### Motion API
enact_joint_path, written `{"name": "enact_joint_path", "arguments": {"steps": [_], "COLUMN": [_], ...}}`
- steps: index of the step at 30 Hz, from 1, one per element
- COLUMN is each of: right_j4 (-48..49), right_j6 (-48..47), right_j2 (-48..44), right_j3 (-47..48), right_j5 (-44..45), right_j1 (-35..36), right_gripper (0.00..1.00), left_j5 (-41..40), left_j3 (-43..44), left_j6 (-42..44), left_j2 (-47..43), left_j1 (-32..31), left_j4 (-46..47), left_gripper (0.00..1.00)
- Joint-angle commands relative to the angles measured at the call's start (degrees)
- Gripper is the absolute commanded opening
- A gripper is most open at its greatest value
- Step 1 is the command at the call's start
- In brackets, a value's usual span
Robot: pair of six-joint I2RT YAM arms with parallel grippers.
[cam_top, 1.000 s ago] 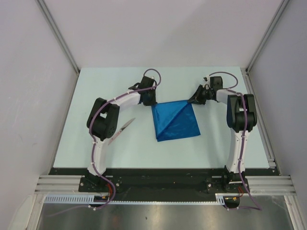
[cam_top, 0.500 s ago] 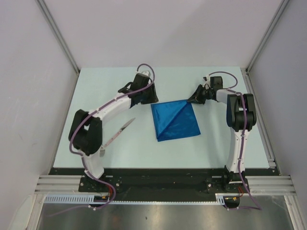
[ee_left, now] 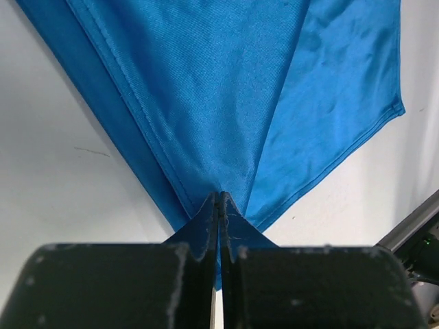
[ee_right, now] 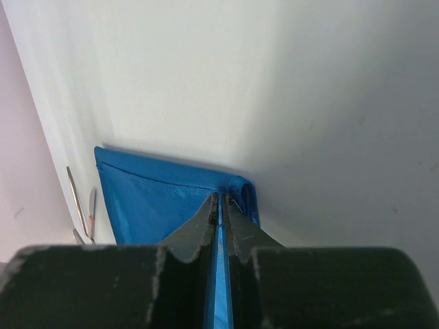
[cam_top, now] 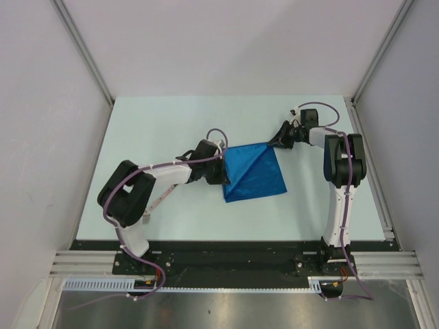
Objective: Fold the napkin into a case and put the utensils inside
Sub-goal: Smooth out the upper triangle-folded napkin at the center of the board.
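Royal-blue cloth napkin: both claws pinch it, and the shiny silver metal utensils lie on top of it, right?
The shiny silver metal utensils lie beside the royal-blue cloth napkin, not on it, as the right wrist view shows. Only the right gripper pinches it.

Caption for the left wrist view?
Left fingers shut and empty over the napkin, its folds fanning across the table.

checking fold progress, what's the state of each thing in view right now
napkin: partly folded, lying flat, diagonal crease, not yet a case
left gripper: shut and empty, over napkin's edge
right gripper: shut on napkin's corner
utensils: loose on table, outside the napkin
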Motion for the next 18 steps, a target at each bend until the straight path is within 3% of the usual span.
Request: {"name": "enact_joint_path", "arguments": {"steps": [1, 18], "right_j4": [-0.58, -2.16], "right_j6": [-2.06, -2.15], "right_j2": [2.63, 3.86], "right_j3": [0.80, 2.29], "right_j5": [3.27, 3.89], "right_j1": [0.20, 0.20], "right_gripper": [0.10, 0.10], "left_j5": [4.06, 7.76], "left_j3": [-3.43, -20.48], "left_j6": [-3.09, -6.70], "left_j2": [-2.94, -6.90], "left_j1": [-0.02, -0.64], "left_j4": [9.22, 26.45], "left_gripper": [0.00, 0.00]}}
